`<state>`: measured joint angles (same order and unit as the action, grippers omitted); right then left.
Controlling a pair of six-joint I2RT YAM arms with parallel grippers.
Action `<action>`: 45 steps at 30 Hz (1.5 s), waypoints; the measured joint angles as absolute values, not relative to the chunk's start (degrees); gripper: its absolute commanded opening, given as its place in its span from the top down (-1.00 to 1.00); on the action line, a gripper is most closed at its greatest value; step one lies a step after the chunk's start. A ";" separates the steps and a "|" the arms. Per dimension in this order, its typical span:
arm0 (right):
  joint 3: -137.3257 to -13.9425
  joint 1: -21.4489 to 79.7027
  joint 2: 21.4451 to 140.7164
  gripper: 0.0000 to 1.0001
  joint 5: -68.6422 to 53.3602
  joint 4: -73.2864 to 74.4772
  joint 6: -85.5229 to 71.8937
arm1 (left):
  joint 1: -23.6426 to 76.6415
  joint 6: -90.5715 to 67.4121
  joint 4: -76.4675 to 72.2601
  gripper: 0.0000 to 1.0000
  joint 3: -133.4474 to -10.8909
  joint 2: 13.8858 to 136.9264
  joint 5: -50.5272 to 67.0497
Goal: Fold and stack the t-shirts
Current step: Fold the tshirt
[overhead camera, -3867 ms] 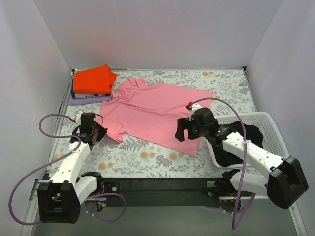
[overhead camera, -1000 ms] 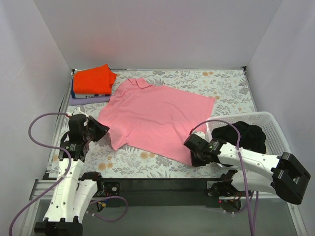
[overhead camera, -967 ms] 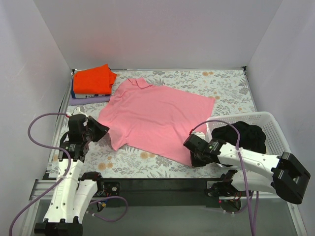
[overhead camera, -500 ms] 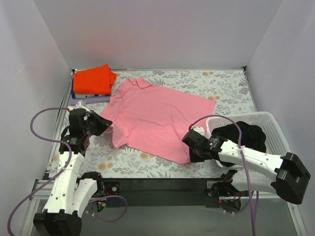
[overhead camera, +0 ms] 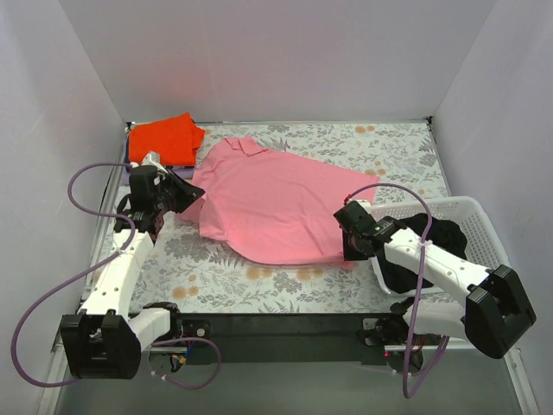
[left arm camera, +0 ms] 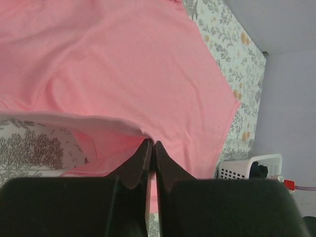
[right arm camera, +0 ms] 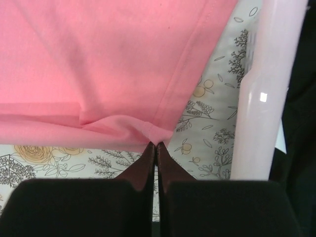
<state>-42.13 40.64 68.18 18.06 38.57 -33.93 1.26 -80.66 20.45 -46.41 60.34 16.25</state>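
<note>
Pink t-shirt (overhead camera: 276, 203) lies spread across the middle of the overhead frame, collar toward the upper left. Its lower edge is raised off the surface at both ends. Orange-red t-shirt (overhead camera: 164, 138) sits folded in the upper left corner.

Surface: a table cover (overhead camera: 397, 156) printed with grey leaves and orange flowers, which fills the floor of the enclosure. A black strip (overhead camera: 285, 324) runs along its lower edge.

Room: plain pale walls (overhead camera: 276, 52) close the area on the left, right and far sides.

Left gripper (left arm camera: 151, 146): fingers pressed together, pinching a fold of the pink cloth at the shirt's left edge.

Right gripper (right arm camera: 153, 144): fingers pressed together, pinching the hem at the shirt's lower right corner, just beside the white mesh basket (overhead camera: 486, 242). A dark garment (overhead camera: 445, 238) lies in that basket, at lower right.
</note>
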 measured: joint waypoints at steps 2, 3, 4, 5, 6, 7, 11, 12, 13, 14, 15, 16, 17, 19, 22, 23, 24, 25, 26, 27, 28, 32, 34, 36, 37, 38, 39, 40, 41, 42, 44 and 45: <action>-42.68 39.55 68.66 0.97 18.04 38.19 -32.60 | 1.26 -80.49 18.72 1.00 -48.29 62.06 16.38; -42.89 39.07 68.77 0.97 18.00 37.89 -32.14 | 1.26 -80.47 18.24 1.00 -48.71 62.43 16.43; -43.13 38.57 68.84 0.97 17.93 37.58 -31.59 | 1.26 -80.38 17.72 1.00 -49.47 63.11 16.47; -43.42 38.24 68.84 0.97 17.87 37.45 -31.18 | 1.26 -80.36 17.21 1.00 -50.46 64.01 16.58; -43.62 37.80 68.84 0.97 17.82 37.23 -30.81 | 1.26 -80.34 16.38 1.00 -51.46 65.17 16.69; -43.83 37.45 68.84 0.97 17.78 37.12 -30.35 | 1.26 -80.31 15.77 1.00 -52.29 66.15 16.80; -44.51 35.77 68.88 0.97 17.69 36.93 -28.97 | 1.26 -79.90 14.00 1.00 -54.85 69.97 17.17; -44.73 35.16 68.97 0.97 17.65 36.91 -28.47 | 1.26 -79.77 13.65 1.00 -55.53 71.24 17.23; -44.86 34.72 69.08 0.97 17.63 36.84 -28.21 | 1.26 -79.66 13.34 1.00 -56.07 72.27 17.30; -44.97 34.20 69.17 0.97 17.63 36.67 -27.94 | 1.26 -79.46 13.19 1.00 -56.77 73.43 17.45; -45.10 33.71 69.28 0.97 17.61 36.58 -27.62 | 1.26 -79.31 13.02 1.00 -57.54 74.63 17.61; -45.23 33.30 69.43 0.97 17.63 36.49 -27.27 | 1.26 -79.18 12.78 1.00 -58.06 75.53 17.67; -45.36 32.86 69.52 0.97 17.63 36.32 -26.96 | 1.26 -79.00 12.64 1.00 -58.70 76.47 17.72; -45.74 32.18 69.54 0.97 17.61 36.23 -26.52 | 1.26 -78.70 12.23 1.00 -60.05 78.08 17.82; -46.44 31.38 69.54 0.97 17.56 36.07 -25.93 | 1.26 -78.37 11.73 1.00 -62.02 79.77 18.09; -46.72 31.11 69.54 0.97 17.50 36.03 -25.67 | 1.26 -78.32 11.51 1.00 -62.78 80.36 18.24; -46.92 30.89 69.54 0.97 17.45 35.94 -25.47 | 1.26 -78.26 11.33 1.00 -63.59 80.99 18.37; -47.13 30.68 69.54 0.97 17.41 35.97 -25.34 | 1.26 -78.22 11.09 1.00 -64.20 81.49 18.50; -47.29 30.46 69.54 0.97 17.39 35.92 -25.23 | 1.26 -78.19 10.76 1.00 -64.88 82.17 18.63; -47.48 30.33 69.54 0.97 17.30 35.92 -25.17 | 1.26 -78.17 10.39 1.00 -65.45 82.81 18.74; -47.59 30.13 69.52 0.97 17.26 35.88 -25.06 | 1.26 -78.15 10.13 1.00 -65.95 83.40 18.94; -48.21 29.52 69.54 0.97 16.99 35.90 -24.80 | 1.26 -77.80 9.34 1.00 -68.20 86.59 20.10; -48.53 29.19 69.54 0.97 16.82 35.90 -24.56 | 1.26 -77.49 8.73 1.00 -68.95 87.94 20.53; -48.95 28.80 69.54 0.97 16.73 35.90 -24.18 | 1.26 -77.08 8.16 1.00 -69.23 89.01 20.86; -49.08 28.64 69.54 0.97 16.73 35.86 -24.03 | 1.26 -76.88 7.94 1.00 -69.28 89.38 21.04; -49.21 28.49 69.54 0.97 16.69 35.88 -23.92 | 1.26 -76.71 7.62 1.00 -69.36 89.71 21.19; -49.39 28.32 69.54 0.97 16.58 35.86 -23.75 | 1.26 -76.53 7.44 1.00 -69.52 90.06 21.41; -49.41 28.18 69.54 0.97 16.51 35.83 -23.73 | 1.26 -76.40 7.29 1.00 -69.71 90.30 21.56; -49.43 28.05 69.54 0.97 16.43 35.83 -23.68 | 1.26 -76.23 7.22 1.00 -70.11 90.63 21.74; -49.43 27.94 69.54 0.97 16.36 35.83 -23.62 | 1.26 -76.09 7.09 1.00 -70.59 91.07 21.96; -49.43 27.66 69.54 0.97 16.34 35.83 -23.53 | 1.26 -75.83 6.59 1.00 -71.55 91.77 22.39; -49.43 27.51 69.54 0.97 16.34 35.83 -23.49 | 1.26 -75.77 6.39 1.00 -72.05 92.23 22.70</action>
